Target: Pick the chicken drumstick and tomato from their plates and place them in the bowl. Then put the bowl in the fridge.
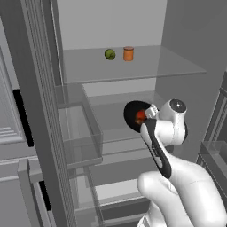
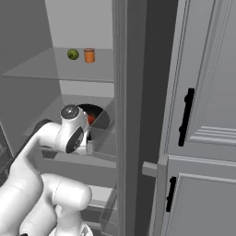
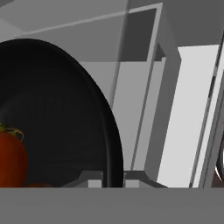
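The black bowl (image 1: 131,111) is inside the open fridge (image 1: 186,40), at the level of the middle glass shelf and tipped toward the arm. The red tomato (image 1: 140,116) lies in it. In the hand view the bowl (image 3: 57,109) covers the left half, with the tomato (image 3: 11,159) at its lower left. A thin brown sliver beside the tomato may be the chicken drumstick. My gripper (image 3: 114,181) is shut on the bowl's rim, one finger on each side. From the right base view the bowl (image 2: 99,115) and tomato (image 2: 91,119) sit just behind my hand. The plates are out of view.
A green ball (image 1: 110,54) and an orange can (image 1: 128,53) stand on the upper glass shelf (image 1: 146,68). Clear door bins (image 1: 80,133) hang on the open door at left. The fridge's side wall (image 2: 133,115) and grey cabinet doors (image 2: 203,115) stand to the right.
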Controlling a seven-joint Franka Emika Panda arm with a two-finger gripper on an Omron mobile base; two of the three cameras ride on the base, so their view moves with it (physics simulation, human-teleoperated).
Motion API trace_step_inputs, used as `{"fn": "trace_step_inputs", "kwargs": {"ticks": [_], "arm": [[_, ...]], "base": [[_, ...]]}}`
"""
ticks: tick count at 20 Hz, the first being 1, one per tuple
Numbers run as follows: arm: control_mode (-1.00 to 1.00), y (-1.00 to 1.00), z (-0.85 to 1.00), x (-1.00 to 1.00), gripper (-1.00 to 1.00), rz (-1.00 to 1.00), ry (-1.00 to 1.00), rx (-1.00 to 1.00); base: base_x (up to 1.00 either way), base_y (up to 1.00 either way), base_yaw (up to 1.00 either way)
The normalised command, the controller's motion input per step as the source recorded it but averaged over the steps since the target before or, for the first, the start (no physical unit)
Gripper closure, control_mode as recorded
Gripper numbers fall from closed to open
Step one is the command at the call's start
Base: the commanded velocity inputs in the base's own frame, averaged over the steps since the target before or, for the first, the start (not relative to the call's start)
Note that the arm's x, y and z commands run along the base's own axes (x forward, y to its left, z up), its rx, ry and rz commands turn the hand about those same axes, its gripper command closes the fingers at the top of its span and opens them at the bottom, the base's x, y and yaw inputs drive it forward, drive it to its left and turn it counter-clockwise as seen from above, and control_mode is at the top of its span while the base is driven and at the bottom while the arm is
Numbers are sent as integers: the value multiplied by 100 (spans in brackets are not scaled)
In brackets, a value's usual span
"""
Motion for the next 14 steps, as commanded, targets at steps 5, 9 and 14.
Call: {"fn": "trace_step_inputs", "kwargs": {"ticks": [5, 9, 14], "arm": [[-100, 0, -24, 53, 100, 0, 0, 0], [-100, -1, -14, 38, 100, 0, 0, 0], [-100, 0, -14, 43, 100, 1, 2, 0]], "base": [[0, 0, 0], [0, 0, 0], [0, 0, 0]]}}
